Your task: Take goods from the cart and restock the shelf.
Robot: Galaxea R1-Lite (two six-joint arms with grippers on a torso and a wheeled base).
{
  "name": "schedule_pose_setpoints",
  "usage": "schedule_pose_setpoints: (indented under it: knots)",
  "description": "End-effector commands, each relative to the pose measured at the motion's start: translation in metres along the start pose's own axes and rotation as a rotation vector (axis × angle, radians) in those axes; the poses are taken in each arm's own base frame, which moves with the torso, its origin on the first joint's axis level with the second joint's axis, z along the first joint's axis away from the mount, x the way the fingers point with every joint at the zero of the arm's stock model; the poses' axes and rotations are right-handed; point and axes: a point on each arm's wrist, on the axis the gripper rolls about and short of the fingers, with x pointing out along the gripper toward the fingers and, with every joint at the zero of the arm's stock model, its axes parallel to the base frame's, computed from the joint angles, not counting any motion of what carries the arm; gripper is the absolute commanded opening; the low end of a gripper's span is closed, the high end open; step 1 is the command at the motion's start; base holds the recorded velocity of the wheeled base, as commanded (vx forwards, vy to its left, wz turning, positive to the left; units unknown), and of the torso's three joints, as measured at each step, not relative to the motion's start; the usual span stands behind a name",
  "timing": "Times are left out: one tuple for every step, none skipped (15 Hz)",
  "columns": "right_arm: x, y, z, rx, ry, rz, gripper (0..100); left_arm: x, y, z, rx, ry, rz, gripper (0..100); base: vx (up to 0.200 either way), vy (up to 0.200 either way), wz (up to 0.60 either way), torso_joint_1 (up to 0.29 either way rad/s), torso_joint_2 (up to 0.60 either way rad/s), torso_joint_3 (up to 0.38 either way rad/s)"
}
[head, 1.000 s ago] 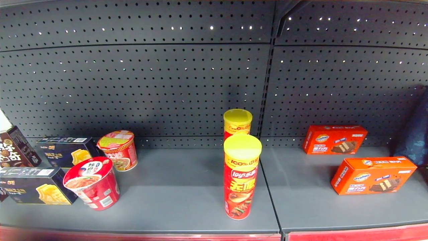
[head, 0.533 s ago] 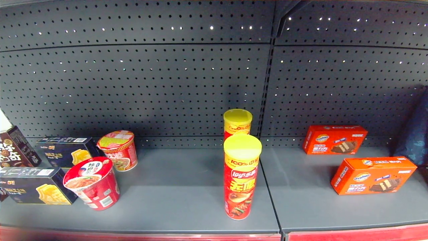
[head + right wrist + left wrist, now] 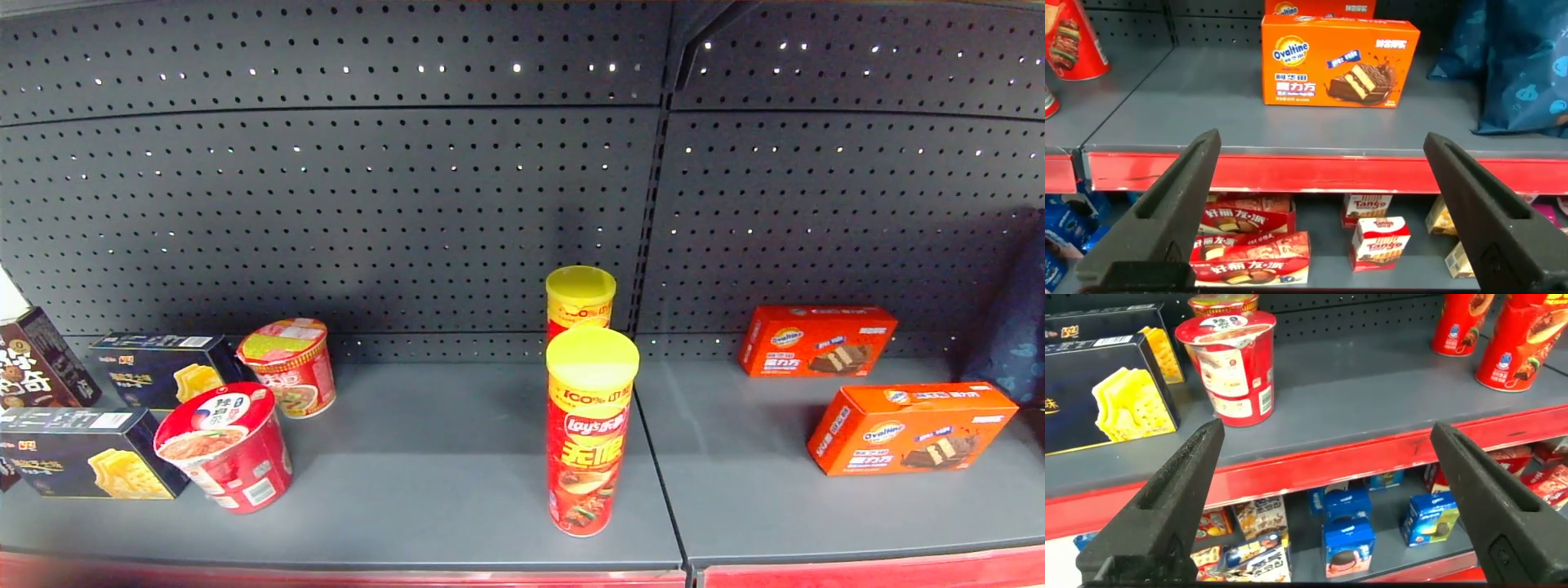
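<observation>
On the grey shelf (image 3: 457,482) stand two red crisp tubes with yellow lids (image 3: 589,433), one behind the other, in the middle. Two red noodle cups (image 3: 229,447) and dark cracker boxes (image 3: 86,464) sit at the left, two orange chocolate boxes (image 3: 910,429) at the right. My left gripper (image 3: 1327,502) hangs open in front of the shelf's red edge, below the near noodle cup (image 3: 1226,366). My right gripper (image 3: 1323,208) is open too, low in front of the near orange box (image 3: 1337,61). Both hold nothing.
A dark blue bag (image 3: 1515,61) leans at the shelf's far right. A lower shelf holds blue biscuit packs (image 3: 1349,535) and red and white boxes (image 3: 1253,245). A perforated back panel (image 3: 408,204) closes the shelf behind. Bare shelf lies between cups and tubes.
</observation>
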Motion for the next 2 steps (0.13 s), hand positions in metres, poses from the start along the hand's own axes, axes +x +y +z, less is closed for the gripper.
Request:
schedule_pose_setpoints:
  knots:
    - [0.0002,0.0001,-0.0003,-0.001,0.002,0.004,100,0.0003,0.0,0.0001,-0.001,0.003,0.0,100,0.0,0.0,0.0,0.0,0.0,0.0]
    - [0.0001,0.0,0.0002,-0.001,0.0,0.003,100,0.0003,0.0,0.0001,-0.001,0.003,0.0,100,0.0,0.0,0.0,0.0,0.0,0.0]
